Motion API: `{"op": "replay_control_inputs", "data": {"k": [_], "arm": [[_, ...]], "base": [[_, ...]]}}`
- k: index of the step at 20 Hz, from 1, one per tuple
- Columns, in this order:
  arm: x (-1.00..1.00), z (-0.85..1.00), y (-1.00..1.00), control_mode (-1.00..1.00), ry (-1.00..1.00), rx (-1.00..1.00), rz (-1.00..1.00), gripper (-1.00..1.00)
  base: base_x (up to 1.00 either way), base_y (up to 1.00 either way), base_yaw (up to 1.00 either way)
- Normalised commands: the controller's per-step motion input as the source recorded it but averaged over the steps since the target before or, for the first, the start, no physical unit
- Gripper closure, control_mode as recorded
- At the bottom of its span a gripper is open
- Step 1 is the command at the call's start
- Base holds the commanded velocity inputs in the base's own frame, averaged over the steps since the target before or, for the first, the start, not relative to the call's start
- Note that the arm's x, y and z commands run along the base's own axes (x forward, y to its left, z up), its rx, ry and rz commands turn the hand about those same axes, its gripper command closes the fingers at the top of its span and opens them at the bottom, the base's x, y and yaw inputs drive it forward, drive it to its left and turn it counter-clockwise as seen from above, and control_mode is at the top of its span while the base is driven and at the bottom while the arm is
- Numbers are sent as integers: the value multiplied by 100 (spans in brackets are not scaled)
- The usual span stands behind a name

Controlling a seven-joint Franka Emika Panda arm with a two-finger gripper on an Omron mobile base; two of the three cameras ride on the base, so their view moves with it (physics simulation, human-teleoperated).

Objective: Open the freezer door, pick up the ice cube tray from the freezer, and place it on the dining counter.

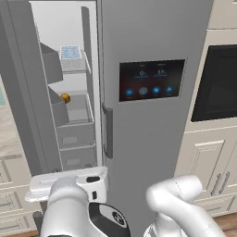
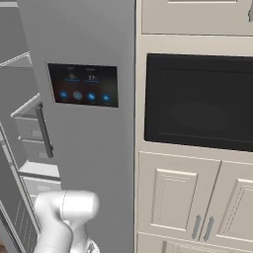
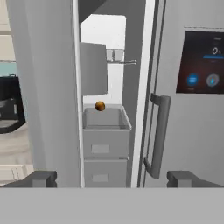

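Observation:
The freezer door [image 1: 23,92] stands swung open to the left, and the freezer [image 1: 76,111] shows its grey shelves and drawers. The pale blue-white ice cube tray [image 1: 70,52] lies on the top shelf. In the hand view the tray's edge [image 3: 115,55] peeks out behind a door bin. My gripper [image 3: 113,179] is open and holds nothing. It hangs in front of the freezer opening, well below the tray and level with the drawers [image 3: 105,148]. The dining counter is out of view.
A small orange ball [image 1: 65,98] sits in the middle bin. The shut door with the black touchscreen [image 1: 151,79] and its bar handle [image 3: 157,135] stands right of the opening. A built-in oven [image 2: 197,101] and cream cabinets lie further right. A marble worktop [image 1: 5,127] lies left.

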Motion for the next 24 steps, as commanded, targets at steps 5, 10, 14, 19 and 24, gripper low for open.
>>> {"op": "replay_control_inputs", "data": {"k": [5,10,14,19,24], "arm": [[-7,17,-58,-100,0,0,20,-100],[-6,10,-49,-100,-2,0,23,-100],[0,7,-43,-100,-5,0,26,-100],[0,18,-41,-100,-3,0,26,-100],[0,5,-39,-100,-3,0,31,-100]], "base": [[0,0,0],[0,0,0],[0,0,0],[0,0,0],[0,0,0]]}}
